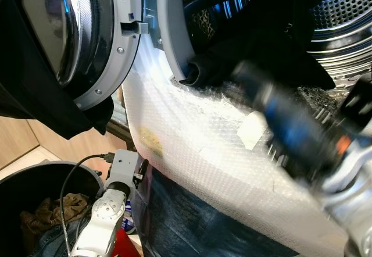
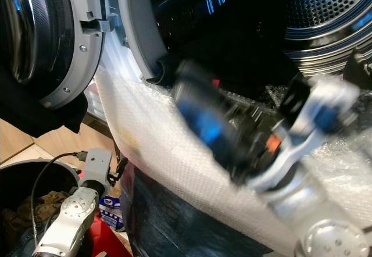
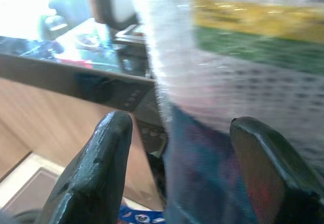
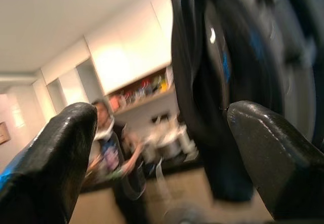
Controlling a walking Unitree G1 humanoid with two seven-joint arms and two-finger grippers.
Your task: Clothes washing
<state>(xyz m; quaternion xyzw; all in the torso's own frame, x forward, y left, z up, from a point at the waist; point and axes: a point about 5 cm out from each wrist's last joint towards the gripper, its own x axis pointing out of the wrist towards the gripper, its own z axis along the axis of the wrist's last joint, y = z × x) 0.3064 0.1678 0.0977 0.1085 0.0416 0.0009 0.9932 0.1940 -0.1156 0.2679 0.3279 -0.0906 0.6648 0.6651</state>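
Black garment (image 1: 261,42) bunched at the lower rim of the washer drum (image 1: 343,13), spilling over the door-opening edge; no clear long axis. Soft, limp, light; pinch a fold at the rim. Right gripper (image 4: 162,158) empty, spread wide. Left gripper (image 3: 177,163) wide too, low beside the laundry basket (image 1: 87,172).

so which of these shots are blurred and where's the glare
Left eye view: right arm smeared by motion, washer door and bubble wrap fairly sharp. Right eye view: the same arm blurred, blue glints on the drum. Left wrist view: soft all over, blown-out white in one corner, left gripper jaws apart. Right wrist view: right gripper jaws apart, a person behind smeared.
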